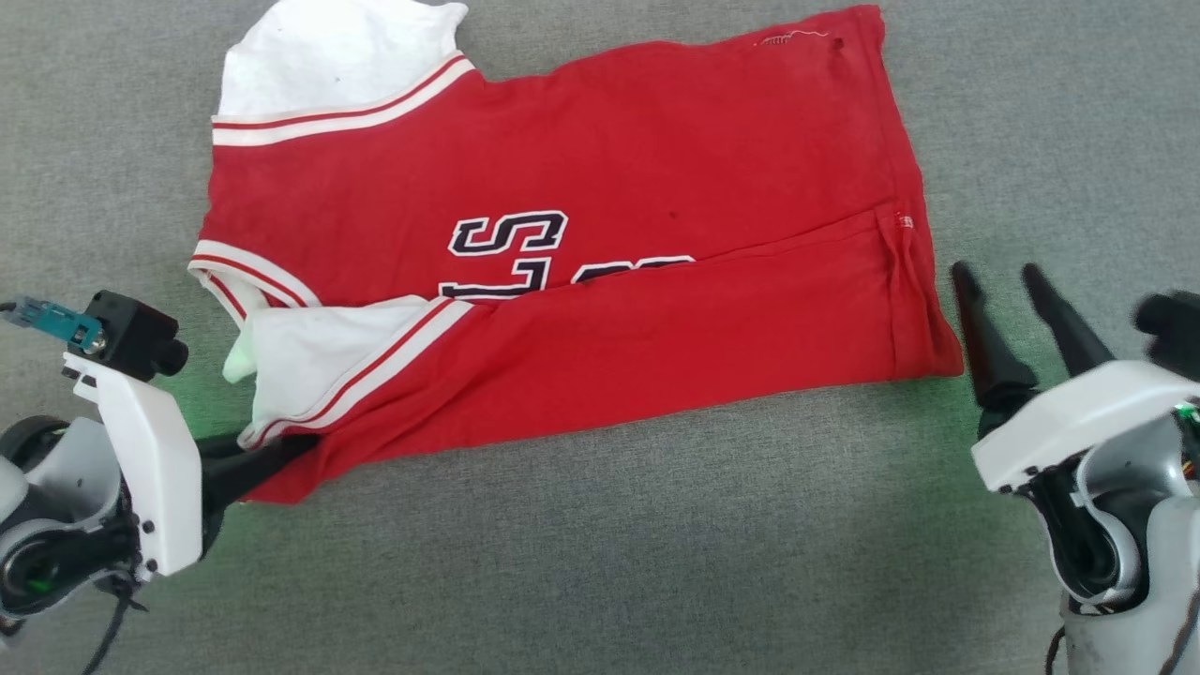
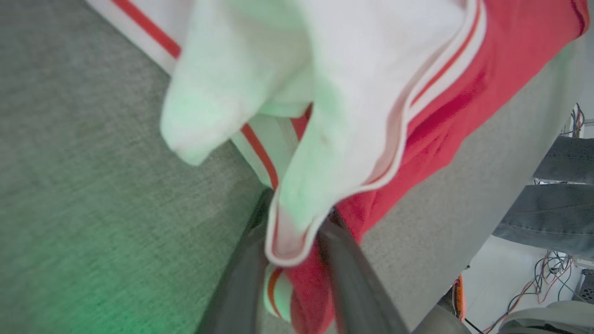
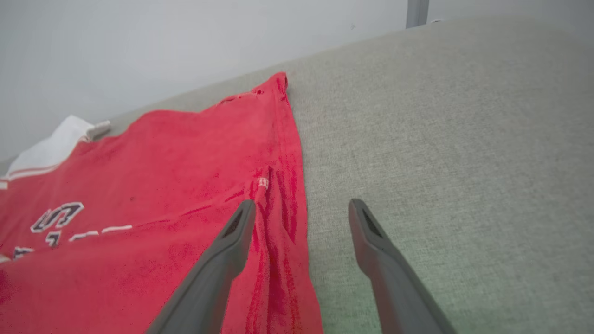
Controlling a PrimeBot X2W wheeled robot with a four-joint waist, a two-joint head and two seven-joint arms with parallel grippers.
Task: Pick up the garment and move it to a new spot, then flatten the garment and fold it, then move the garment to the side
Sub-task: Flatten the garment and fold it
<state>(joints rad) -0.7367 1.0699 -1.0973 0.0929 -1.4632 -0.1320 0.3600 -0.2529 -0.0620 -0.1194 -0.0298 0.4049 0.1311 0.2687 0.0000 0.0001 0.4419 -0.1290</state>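
Two grippers, status as follows. My L gripper: fingers pinched on the near-left corner of the red jersey T-shirt, at the white sleeve w/ striped trim. My R gripper: fingers spread, holding nothing, just beside the shirt's hem end. Shirt lies on the grey fabric surface, near long edge folded over, covering the lower part of the black chest lettering.

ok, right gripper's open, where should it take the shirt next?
Probably the near hem corner of the garment, approached from the robot's right by the right gripper: folded layers end there beside grey surface, opposite the left gripper holding the sleeve end.
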